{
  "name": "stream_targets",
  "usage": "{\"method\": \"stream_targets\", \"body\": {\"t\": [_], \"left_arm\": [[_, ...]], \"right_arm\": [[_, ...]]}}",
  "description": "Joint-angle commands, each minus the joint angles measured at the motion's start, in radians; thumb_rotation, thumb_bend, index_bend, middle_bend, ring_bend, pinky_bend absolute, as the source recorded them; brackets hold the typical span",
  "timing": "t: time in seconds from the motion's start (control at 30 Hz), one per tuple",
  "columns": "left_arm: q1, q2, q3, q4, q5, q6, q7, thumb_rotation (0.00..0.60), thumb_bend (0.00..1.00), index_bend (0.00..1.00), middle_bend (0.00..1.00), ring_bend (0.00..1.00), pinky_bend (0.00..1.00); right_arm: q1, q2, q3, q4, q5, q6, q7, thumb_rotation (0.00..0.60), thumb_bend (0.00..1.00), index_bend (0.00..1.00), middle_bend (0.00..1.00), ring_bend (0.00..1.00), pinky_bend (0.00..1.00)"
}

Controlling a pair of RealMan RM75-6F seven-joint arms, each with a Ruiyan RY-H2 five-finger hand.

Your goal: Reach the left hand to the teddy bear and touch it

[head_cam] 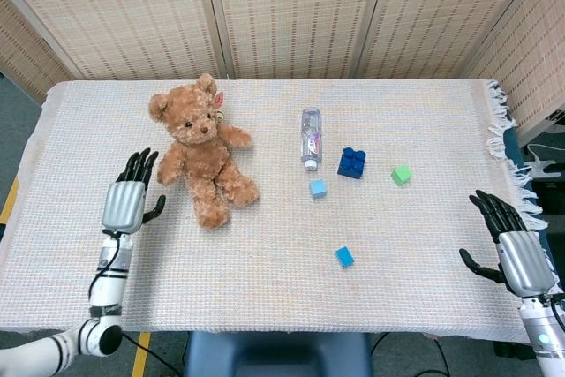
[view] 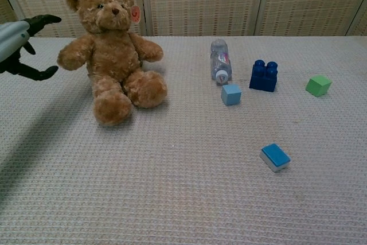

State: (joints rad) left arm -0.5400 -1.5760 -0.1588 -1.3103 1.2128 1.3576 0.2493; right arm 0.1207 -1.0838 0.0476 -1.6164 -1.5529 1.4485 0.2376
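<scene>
Fingers of the left hand (head_cam: 124, 203) are spread wide, palm down, holding nothing; it sits just beside the bear (head_cam: 201, 149), at the bear's 8 o'clock, with a clear gap to the nearest paw. The chest view shows that gap too, hand (view: 20, 47) apart from bear (view: 112, 50). The bear sits upright on the cloth (head_cam: 265, 253), at 9 o'clock from the bottle (head_cam: 311, 137). The right hand (head_cam: 514, 249) is likewise splayed and empty, over the cloth's 4 o'clock corner.

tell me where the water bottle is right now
In the head view the water bottle lies on its side mid-table, right of the teddy bear, just left of the dark blue brick.
</scene>
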Motion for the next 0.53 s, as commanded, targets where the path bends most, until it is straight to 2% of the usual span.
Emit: {"method": "stream_targets", "body": {"t": [0.03,0.23,0.53], "left_arm": [[0.106,0.125,0.13,-0.028,0.089,0.046,-0.003,0.6,0.36,0.0,0.0,0.0,0.31],[0.191,0.176,0.211,0.035,0.182,0.105,-0.048,0.6,0.35,0.0,0.0,0.0,0.29],[0.265,0.167,0.215,0.085,0.23,0.161,-0.126,0.6,0.35,0.0,0.0,0.0,0.28]], "right_arm": [[0.0,-0.005,0.0,0.0,0.001,0.0,-0.01,0.6,0.2,0.07,0.02,0.0,0.09],[-0.011,-0.012,-0.005,-0.004,-0.011,0.022,-0.033,0.6,0.2,0.07,0.02,0.0,0.09],[-0.027,-0.026,-0.016,-0.003,-0.034,0.054,-0.064,0.6,0.2,0.07,0.02,0.0,0.09]]}}
